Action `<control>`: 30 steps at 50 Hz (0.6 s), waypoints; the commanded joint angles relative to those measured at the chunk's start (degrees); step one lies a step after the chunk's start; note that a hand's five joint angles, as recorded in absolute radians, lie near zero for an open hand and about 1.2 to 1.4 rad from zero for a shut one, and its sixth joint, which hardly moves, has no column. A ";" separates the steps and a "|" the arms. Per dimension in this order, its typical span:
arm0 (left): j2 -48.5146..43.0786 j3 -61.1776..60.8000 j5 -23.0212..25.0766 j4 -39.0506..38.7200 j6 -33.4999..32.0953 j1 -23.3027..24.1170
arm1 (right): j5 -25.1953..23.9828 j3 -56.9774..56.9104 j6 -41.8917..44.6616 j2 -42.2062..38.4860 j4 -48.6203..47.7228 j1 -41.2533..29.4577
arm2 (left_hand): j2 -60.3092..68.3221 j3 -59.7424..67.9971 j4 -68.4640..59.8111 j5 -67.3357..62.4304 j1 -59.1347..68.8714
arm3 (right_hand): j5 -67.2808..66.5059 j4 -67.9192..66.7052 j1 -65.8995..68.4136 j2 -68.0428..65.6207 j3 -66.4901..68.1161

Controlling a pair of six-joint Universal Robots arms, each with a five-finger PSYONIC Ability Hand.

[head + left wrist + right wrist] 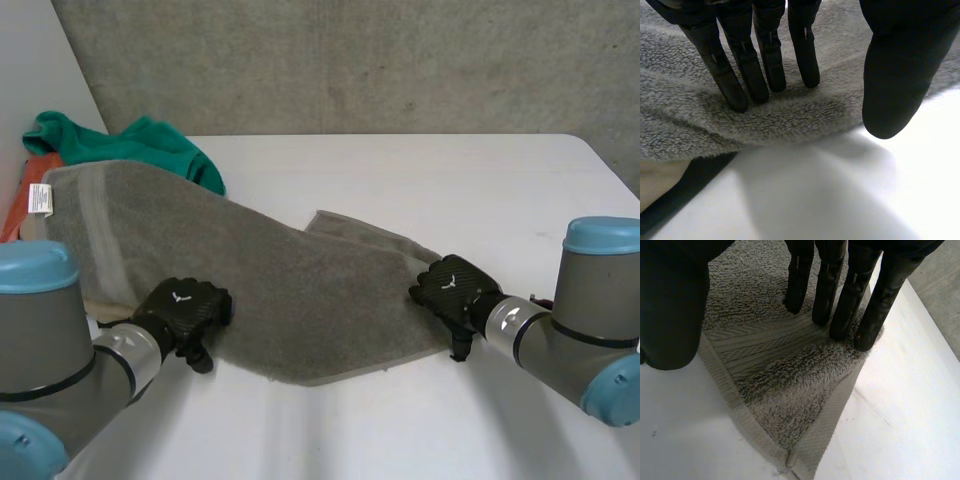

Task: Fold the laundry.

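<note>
Two hands flat on towel [290,290], table [450,180] centre. Left hand [185,312] at near edge, 8 o'clock; right hand [452,288] on corner, 4 o'clock. Fingers [767,60] straight, holding nothing. Hook thumbs [672,315] under hem [755,430], pinch, lift both evenly.

White table [470,180] w/ long grey terry towel [300,290] lying diagonally across it, front-mid to far left; crumpled green cloth [150,145] at far-left corner, touching towel.

Far left: crumpled green cloth [150,145], near edge hidden under grey terry towel [300,290]. Orange fabric [12,215], possibly a garment, cut off at left. White label [39,197]: print illegible.
</note>
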State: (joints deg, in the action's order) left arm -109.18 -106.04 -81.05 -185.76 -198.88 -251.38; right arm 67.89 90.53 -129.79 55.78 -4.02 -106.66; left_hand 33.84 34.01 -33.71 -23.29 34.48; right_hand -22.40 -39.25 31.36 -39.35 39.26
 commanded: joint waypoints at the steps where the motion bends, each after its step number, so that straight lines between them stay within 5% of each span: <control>1: -3.50 3.12 -1.74 -1.36 -0.11 0.19 | -0.22 -1.67 -0.21 -0.93 0.16 -0.04 | 3.45 3.28 -3.59 -4.00 2.81 | -13.68 -6.84 14.72 -6.73 6.82; 22: -10.44 9.45 -2.01 -6.55 -9.07 2.47 | -0.13 -6.33 -0.38 -3.22 0.42 -0.04 | 6.14 5.98 -6.28 -6.70 5.50 | -14.02 -7.17 15.05 -7.07 7.15; 30: -12.81 13.23 -4.46 -7.25 -9.25 3.09 | -0.48 -8.71 -0.73 -4.89 0.42 -0.04 | 20.25 20.08 -20.39 -20.80 19.61 | -40.85 -34.01 41.89 -33.90 33.99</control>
State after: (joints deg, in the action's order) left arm -120.61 -95.20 -83.97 -192.69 -208.21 -248.72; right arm 67.72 83.20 -130.18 51.74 -3.54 -106.70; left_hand 41.41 40.50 -40.96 -30.92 41.99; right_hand -39.96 -52.05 44.51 -52.20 51.95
